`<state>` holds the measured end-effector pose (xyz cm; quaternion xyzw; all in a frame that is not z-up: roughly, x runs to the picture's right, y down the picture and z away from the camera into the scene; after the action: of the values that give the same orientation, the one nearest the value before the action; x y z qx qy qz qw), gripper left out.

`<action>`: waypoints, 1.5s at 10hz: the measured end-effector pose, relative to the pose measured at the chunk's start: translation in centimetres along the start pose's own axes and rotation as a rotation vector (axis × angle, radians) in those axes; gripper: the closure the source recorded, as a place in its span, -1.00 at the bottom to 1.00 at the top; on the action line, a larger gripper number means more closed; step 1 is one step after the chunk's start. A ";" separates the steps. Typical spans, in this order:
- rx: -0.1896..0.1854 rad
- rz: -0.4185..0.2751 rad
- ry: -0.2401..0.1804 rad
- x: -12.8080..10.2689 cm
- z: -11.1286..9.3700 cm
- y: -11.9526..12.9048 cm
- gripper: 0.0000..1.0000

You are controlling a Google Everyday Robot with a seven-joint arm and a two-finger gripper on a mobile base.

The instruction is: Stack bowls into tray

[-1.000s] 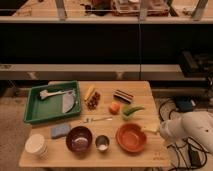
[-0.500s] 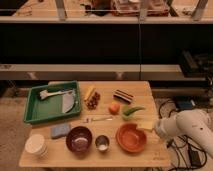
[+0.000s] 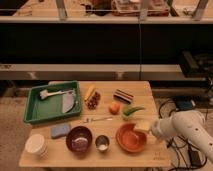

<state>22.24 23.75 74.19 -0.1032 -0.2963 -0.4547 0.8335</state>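
Observation:
The orange bowl (image 3: 130, 138) sits on the table's front right. The dark maroon bowl (image 3: 79, 138) stands to its left, with a small steel cup (image 3: 102, 143) between them. On the table's left lies the green tray (image 3: 35, 110), holding a utensil and a grey curved piece. My white arm comes in from the right. Its gripper (image 3: 144, 126) hangs open at the orange bowl's right rim and holds nothing.
A white cup (image 3: 36, 145) and a blue sponge (image 3: 60, 131) sit front left. A fork (image 3: 97, 119), an orange fruit (image 3: 114, 107), a green pepper (image 3: 132, 111), a banana with grapes (image 3: 91, 97) and a dark bar (image 3: 123, 95) fill the middle. Dark shelving stands behind.
My arm has moved left from the table's right edge, bringing the gripper up to the orange bowl's right rim. Nothing on the table has shifted.

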 end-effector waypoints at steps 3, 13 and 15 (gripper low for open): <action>0.014 0.016 -0.052 0.3 1.0 -0.6 -0.60; 0.032 0.052 -0.141 -0.1 3.2 -0.6 0.01; 0.011 0.060 -0.145 -0.2 3.0 -0.6 0.01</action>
<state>20.39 24.90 76.43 -0.1401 -0.3550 -0.4193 0.8237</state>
